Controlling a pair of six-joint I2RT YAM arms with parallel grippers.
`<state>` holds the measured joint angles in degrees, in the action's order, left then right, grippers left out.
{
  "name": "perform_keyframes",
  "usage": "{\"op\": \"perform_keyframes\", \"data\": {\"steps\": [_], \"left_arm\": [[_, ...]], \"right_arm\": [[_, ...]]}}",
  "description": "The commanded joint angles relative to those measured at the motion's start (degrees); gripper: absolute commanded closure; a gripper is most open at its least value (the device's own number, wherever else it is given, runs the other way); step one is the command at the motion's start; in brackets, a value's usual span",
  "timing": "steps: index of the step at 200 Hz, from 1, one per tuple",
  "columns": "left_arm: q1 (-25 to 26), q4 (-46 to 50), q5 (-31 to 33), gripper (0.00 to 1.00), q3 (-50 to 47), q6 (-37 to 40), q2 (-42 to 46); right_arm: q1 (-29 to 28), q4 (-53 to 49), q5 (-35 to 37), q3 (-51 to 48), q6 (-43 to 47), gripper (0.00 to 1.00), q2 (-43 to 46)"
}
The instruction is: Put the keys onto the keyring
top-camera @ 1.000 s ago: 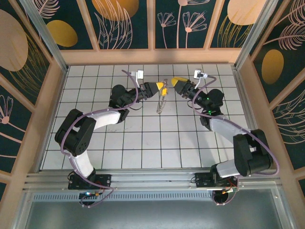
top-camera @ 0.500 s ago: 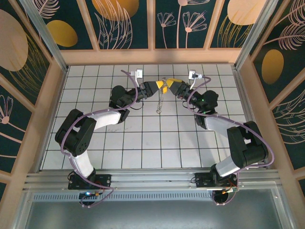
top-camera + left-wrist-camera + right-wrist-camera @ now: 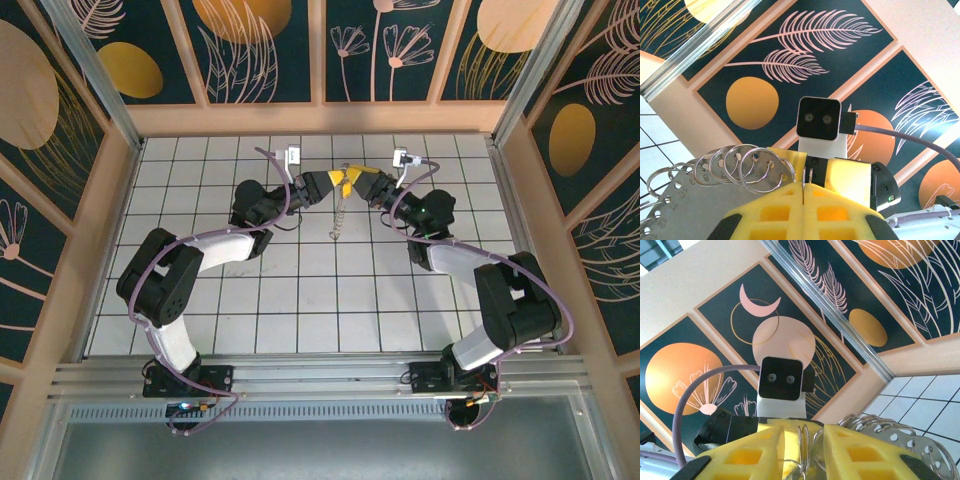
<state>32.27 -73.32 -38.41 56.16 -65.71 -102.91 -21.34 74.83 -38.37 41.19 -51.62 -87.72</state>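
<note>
At the far middle of the table my two grippers meet tip to tip. My left gripper (image 3: 338,181) (image 3: 804,186) is shut on the keyring (image 3: 803,176), a thin silvery split ring seen edge-on between its yellow pads. A grey numbered metal strip (image 3: 687,202) threaded with several more rings hangs from it as a beaded line (image 3: 340,215) down to the tiles. My right gripper (image 3: 362,182) (image 3: 804,432) faces the left one, its jaws a narrow gap apart around the same ring wires (image 3: 799,440), not pressing them. The keys are hidden.
The white tiled floor (image 3: 300,290) is ringed by wooden walls with dark patterned panels (image 3: 265,50). Both arms stretch toward the back wall, elbows out to either side. In the right wrist view the ringed strip (image 3: 900,440) lies to the right of the fingers.
My right gripper has moved left to meet the left gripper and its jaws have narrowed around the ring. The left gripper has stayed shut, and the hanging strip has barely shifted.
</note>
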Motion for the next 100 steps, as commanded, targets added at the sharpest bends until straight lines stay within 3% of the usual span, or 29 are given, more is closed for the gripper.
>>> {"op": "perform_keyframes", "data": {"steps": [1, 25, 78, 100], "left_arm": [[0.2, -3.7, 0.7, 1.00, 0.3, -0.2, -0.3], [0.2, -3.1, 0.7, 1.00, 0.9, -0.1, -0.3], [0.3, -2.6, 0.9, 1.00, 1.0, 0.5, 0.0], [0.2, -2.7, 0.8, 1.00, 1.1, 0.6, -0.2]], "right_arm": [[-0.5, 2.7, 0.5, 1.7, 0.3, 0.71, -0.6], [-0.4, 2.3, 1.1, 2.3, -0.1, 0.73, -0.8], [-0.7, 3.6, 0.0, 2.0, -1.3, 0.97, -2.0], [-0.8, 3.7, -0.3, 1.6, -1.4, 0.96, -2.2]]}}
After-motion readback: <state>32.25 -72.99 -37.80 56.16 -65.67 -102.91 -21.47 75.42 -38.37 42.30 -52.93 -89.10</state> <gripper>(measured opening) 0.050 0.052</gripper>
